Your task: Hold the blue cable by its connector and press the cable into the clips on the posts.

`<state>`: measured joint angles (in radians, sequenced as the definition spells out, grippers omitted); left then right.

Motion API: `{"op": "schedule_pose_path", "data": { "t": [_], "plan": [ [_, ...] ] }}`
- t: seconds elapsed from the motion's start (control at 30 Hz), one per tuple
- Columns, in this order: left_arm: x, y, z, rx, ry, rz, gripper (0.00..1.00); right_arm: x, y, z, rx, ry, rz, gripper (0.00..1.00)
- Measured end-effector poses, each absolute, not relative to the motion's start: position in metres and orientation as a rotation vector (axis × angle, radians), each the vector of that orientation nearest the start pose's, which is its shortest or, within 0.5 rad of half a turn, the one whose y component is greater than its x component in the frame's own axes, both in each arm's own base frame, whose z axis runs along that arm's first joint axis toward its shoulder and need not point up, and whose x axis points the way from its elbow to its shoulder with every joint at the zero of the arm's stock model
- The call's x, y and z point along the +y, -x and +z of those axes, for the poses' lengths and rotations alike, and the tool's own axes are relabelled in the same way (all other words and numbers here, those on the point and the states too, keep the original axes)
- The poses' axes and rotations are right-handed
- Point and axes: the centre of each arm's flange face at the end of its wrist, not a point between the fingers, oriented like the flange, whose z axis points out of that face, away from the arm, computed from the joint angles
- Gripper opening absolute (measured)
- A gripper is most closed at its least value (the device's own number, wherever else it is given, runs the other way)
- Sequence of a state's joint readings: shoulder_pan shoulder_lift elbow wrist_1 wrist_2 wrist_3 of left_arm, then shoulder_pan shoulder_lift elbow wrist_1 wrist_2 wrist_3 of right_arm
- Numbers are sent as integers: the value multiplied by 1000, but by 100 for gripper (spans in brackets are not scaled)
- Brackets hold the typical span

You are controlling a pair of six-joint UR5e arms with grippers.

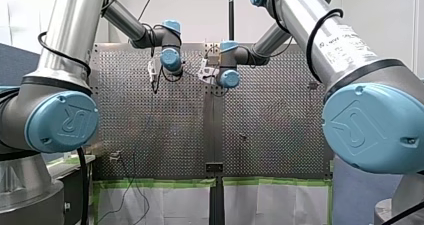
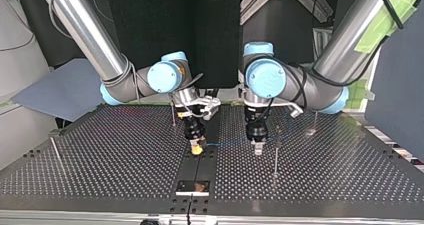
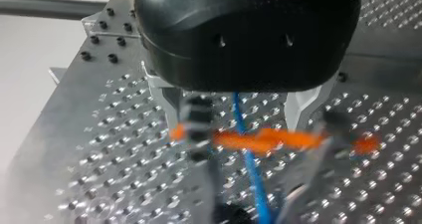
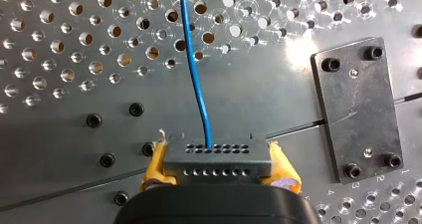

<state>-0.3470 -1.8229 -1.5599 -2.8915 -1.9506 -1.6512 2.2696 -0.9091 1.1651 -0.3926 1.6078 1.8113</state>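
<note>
Right claw (image 4: 219,167) is closed on the connector (image 4: 215,154). That's a grey block with two rows of holes, and a yellow pad (image 4: 155,165) is pressed on each side of it. The blue cable (image 4: 196,84) leaves the connector's front face and runs away from it over the perforated bench (image 2: 100,160) with a slight bend. In the top view the cable goes on from the connector in a thin, near-level line to my left claw (image 2: 258,149), which hangs tip-down well above the bench. I can't tell whether the left claw is open or closed, because the left wrist view is blurred there. It only shows the cable passing under the black claw body, crossed by a smeared orange streak (image 3: 263,139) that I can't identify. The nearest post (image 2: 275,157) stands upright just past the left claw on the side away from the connector, and the cable doesn't reach it. A second post (image 2: 172,112) stands behind the connector, toward the arm bases. A black plate (image 4: 358,109) is bolted flat to the bench beside the connector.
</note>
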Motion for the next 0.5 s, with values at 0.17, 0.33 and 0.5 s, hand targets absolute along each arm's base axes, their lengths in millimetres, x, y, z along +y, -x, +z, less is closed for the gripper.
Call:
{"op": "schedule_pose_path", "data": {
  "t": [0.17, 0.33, 0.5],
  "plan": [
    [-286, -519, 394, 1536, 112, -30, 100, -493, -583, 313, 1346, 2067, -2675, 0],
    [-285, -522, 400, 1525, 118, -28, 100, -493, -583, 313, 1346, 2067, -2675, 0],
    [-285, -523, 401, 1522, 117, -29, 100, -493, -583, 313, 1347, 2068, -2673, 0]
  ]
}}
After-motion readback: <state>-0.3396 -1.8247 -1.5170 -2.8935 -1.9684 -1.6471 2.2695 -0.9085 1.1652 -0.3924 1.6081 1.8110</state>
